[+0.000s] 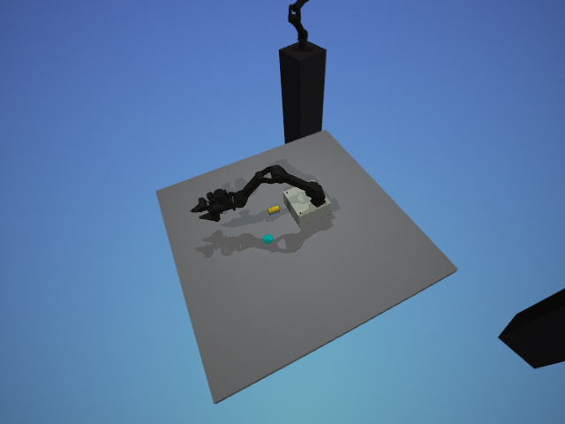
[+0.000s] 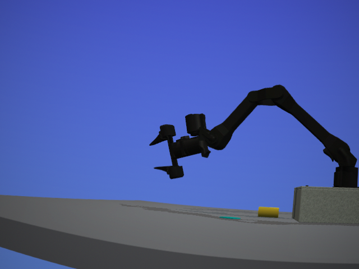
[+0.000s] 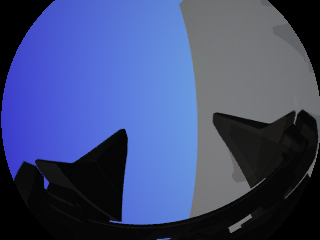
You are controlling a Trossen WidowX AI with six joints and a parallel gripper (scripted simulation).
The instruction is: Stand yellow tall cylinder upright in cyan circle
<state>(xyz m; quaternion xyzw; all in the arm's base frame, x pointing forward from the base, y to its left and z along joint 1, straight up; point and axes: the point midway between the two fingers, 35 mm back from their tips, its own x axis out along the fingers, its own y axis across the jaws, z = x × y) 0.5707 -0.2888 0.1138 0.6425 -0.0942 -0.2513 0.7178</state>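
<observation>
The yellow cylinder (image 1: 274, 209) (image 2: 268, 212) lies on its side on the grey table, close in front of the arm's pale base. The cyan circle (image 1: 267, 238) (image 2: 229, 217) is a flat disc on the table, a short way from the cylinder, with nothing standing on it. My gripper (image 1: 195, 213) (image 2: 151, 156) (image 3: 171, 125) is wide open and empty. It is high above the table, well beyond both the cylinder and the circle, with one finger above the other. The wrist view shows neither the cylinder nor the circle.
The pale base block (image 1: 314, 215) (image 2: 327, 205) stands right behind the cylinder. The grey table (image 1: 319, 291) (image 2: 145, 234) (image 3: 205, 65) carries the arm's shadows; its edge shows beyond the fingers in the wrist view. A dark pillar (image 1: 301, 95) with another arm stands past the far edge.
</observation>
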